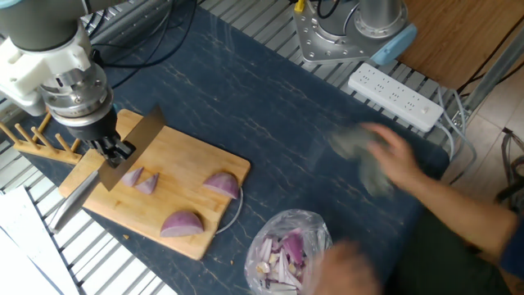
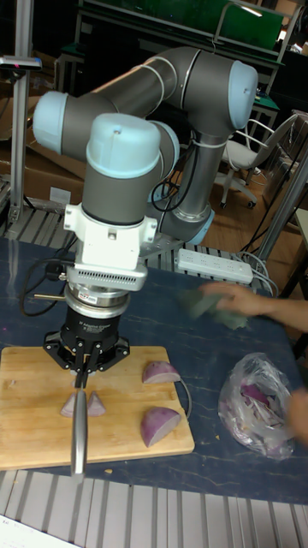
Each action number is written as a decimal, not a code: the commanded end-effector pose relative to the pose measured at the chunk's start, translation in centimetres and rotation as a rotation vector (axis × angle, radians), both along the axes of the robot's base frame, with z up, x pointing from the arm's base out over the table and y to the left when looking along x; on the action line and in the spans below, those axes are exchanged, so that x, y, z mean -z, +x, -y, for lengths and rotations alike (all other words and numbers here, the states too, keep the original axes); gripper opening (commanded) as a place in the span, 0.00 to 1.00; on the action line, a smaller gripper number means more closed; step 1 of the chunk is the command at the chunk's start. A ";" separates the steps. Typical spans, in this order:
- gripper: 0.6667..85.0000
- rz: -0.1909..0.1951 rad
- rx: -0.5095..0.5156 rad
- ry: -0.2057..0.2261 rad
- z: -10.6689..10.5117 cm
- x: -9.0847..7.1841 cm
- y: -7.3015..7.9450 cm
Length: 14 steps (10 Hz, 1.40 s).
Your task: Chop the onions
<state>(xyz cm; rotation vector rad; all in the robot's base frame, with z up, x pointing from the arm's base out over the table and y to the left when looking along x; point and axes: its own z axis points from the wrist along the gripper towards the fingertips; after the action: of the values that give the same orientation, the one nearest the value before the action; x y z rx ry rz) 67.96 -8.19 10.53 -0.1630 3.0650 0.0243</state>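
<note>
Two small onion wedges (image 1: 139,179) (image 2: 84,405) lie side by side at the left of the wooden cutting board (image 1: 176,164) (image 2: 26,428). Two larger purple onion pieces, one (image 1: 222,183) (image 2: 160,372) farther back and one (image 1: 182,222) (image 2: 162,425) near the front edge, rest at the board's right end. My gripper (image 1: 110,149) (image 2: 85,361) is shut on a knife with a dark blade (image 1: 137,135) and a silver handle (image 1: 72,198) (image 2: 79,432). The blade hangs just above and left of the small wedges.
A clear bag of onion scraps (image 1: 286,250) (image 2: 257,411) lies right of the board. A person's hand with a grey cloth (image 1: 364,156) (image 2: 218,304) moves over the dark table. There is a white power strip (image 1: 397,94) at the back and a wooden peg rack (image 1: 33,139) left of the board.
</note>
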 end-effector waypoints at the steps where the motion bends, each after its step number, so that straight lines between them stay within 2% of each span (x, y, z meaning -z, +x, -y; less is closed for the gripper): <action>1: 0.00 0.016 -0.005 0.010 0.7 1.0 0.3; 7: 0.00 0.027 0.002 0.029 0.4 1.7 0.5; 14: 0.00 0.027 0.005 0.029 0.1 2.0 0.6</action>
<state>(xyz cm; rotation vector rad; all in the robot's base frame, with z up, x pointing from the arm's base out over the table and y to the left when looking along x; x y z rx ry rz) 68.38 -8.57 8.54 -0.1645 3.0415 0.0487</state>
